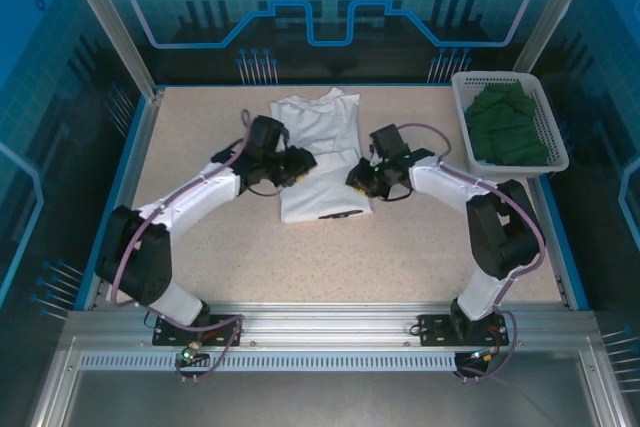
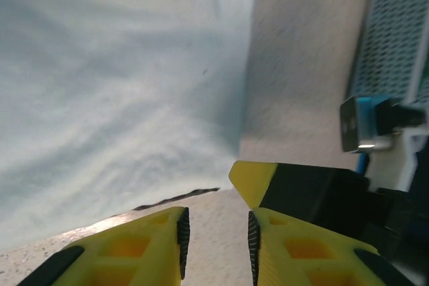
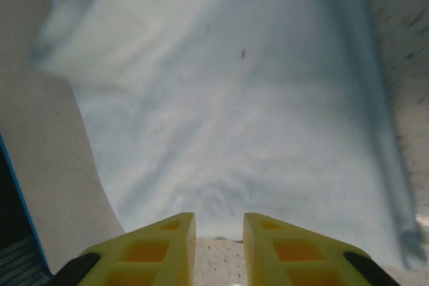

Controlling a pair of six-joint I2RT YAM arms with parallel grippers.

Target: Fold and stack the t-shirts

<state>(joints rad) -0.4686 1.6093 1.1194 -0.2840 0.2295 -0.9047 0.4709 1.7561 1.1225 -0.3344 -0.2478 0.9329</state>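
Slightly parted and empty at either side of the white t-shirt (image 1: 320, 127) — no cloth pinched.

At the left gripper (image 2: 216, 232), yellow fingers (image 2: 157, 249) set a narrow gap apart, bare speckled table (image 1: 420, 247) between them, nothing gripped; poised at the shirt's left edge, near its lower half. At the right gripper (image 3: 219, 232), much the same — a slim gap, nothing held, tips just inside the cloth's right edge. Beyond the tips, the white t-shirt lying flat as a long narrow panel at mid-table, collar toward the far side, a dark bit of print at the near hem. Farther right, the dark green t-shirt (image 1: 508, 125) bunched inside the white lattice basket (image 1: 463, 117) at the table's far right corner, well apart from the white one.
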